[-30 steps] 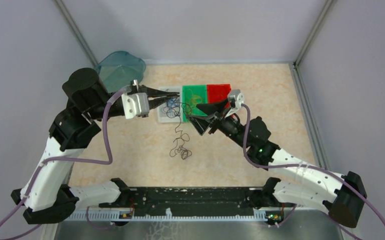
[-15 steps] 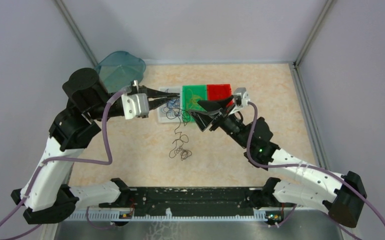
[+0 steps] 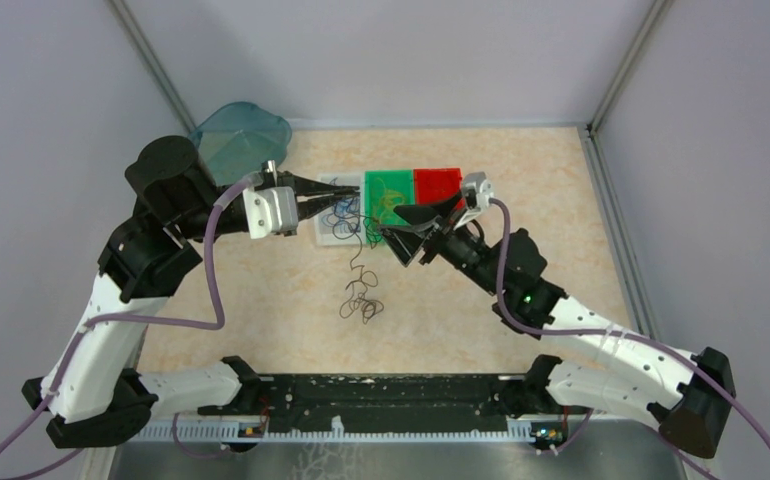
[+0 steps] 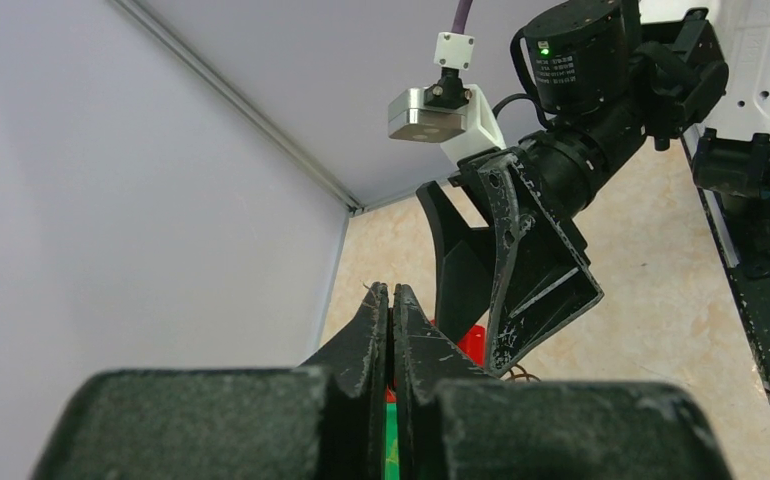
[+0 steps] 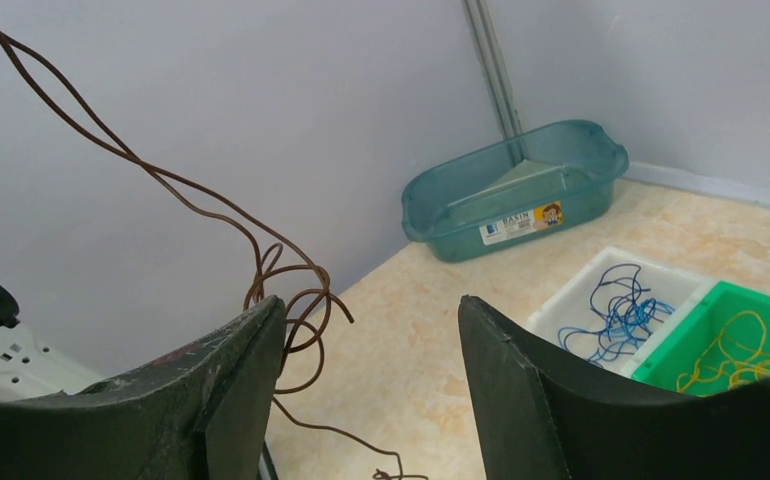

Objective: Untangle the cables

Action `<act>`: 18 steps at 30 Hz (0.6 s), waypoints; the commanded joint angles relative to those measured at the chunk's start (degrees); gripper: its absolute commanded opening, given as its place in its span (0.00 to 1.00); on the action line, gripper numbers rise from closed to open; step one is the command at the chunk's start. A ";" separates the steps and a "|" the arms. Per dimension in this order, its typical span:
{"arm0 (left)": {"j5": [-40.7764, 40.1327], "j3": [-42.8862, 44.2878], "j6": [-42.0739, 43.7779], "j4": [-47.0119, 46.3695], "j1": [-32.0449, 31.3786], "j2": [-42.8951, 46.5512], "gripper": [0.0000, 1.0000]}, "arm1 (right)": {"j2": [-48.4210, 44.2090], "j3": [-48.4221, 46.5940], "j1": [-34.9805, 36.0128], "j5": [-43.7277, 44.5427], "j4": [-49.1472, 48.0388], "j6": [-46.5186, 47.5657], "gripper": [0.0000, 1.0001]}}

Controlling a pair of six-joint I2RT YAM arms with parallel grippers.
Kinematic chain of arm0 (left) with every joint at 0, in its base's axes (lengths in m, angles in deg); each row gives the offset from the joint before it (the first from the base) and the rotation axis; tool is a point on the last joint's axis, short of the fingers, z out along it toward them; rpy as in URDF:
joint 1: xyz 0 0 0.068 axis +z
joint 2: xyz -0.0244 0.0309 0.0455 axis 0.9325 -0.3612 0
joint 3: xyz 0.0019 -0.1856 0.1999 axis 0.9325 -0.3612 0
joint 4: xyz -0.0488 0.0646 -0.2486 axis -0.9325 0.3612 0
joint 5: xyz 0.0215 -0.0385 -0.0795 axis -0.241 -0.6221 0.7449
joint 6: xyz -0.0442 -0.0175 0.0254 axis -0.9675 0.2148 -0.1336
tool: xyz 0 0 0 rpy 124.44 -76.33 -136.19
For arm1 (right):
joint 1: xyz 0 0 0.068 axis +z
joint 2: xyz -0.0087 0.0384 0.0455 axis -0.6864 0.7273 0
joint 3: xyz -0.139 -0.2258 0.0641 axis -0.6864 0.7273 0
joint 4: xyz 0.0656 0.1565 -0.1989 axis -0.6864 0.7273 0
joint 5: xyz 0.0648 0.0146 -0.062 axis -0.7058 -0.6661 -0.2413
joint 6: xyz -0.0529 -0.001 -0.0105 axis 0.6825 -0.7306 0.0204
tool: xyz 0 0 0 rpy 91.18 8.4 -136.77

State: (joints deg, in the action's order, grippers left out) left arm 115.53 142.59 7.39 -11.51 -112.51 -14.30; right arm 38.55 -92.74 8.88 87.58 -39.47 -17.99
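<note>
Four containers sit on the worktop (image 3: 271,290): a teal basin (image 5: 516,190) with nothing in it at the back corner, and three trays in a row. The white tray (image 5: 661,275) holds curly blue cables (image 5: 616,310). The green tray (image 5: 761,298) holds yellow cables (image 5: 731,355). What is in the red tray (image 3: 438,185) I cannot make out. One thin brown cable (image 5: 261,280) hangs in loose loops, its lower end knotted on the worktop. The left fingers (image 4: 373,330) are pressed together above the white tray, seemingly pinching its upper end. The right fingers (image 5: 521,380) stand spread, grasping nothing, just beside those loops.
</note>
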 commanded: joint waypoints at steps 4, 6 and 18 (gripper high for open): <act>1.38 1.06 -0.05 0.15 -0.09 0.38 0.05 | 0.54 -4.95 0.28 1.39 3.42 1.97 0.62; 1.43 1.18 -0.01 0.12 -0.08 0.33 0.05 | 1.62 -5.96 0.37 1.76 4.00 2.30 0.61; 1.88 1.75 -0.21 0.10 -0.09 0.09 0.05 | 6.15 -8.58 2.29 5.46 3.71 4.47 0.58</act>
State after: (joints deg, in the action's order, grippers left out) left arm 115.68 142.61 7.39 -11.49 -112.51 -14.30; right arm 43.86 -97.31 10.13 90.55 -33.33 -15.13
